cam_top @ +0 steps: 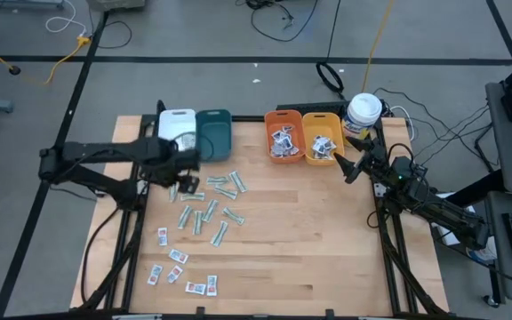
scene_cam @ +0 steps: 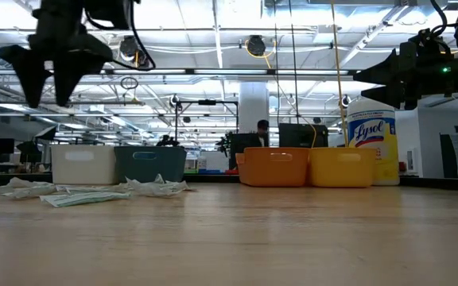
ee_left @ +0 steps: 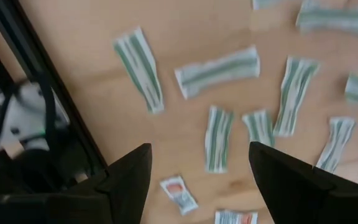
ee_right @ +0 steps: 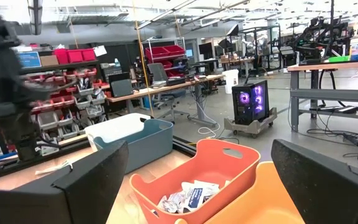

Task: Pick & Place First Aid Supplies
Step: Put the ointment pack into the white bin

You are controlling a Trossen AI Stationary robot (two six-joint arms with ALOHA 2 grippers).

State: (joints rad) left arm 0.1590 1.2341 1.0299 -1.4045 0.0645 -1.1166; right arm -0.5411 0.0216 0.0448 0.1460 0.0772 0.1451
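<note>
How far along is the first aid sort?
Done: packets lie in the orange bin and yellow bin. In hand: nothing; the left tool hangs open above the green strips, the right tool open by the yellow bin. Left: the green strips and the red-print packets on the table.

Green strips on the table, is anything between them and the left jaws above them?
Nothing visible. The left gripper hangs open over the scattered green strips, with red-print packets also on the table beside them. The teal bin sits beyond, off the downward path.
</note>
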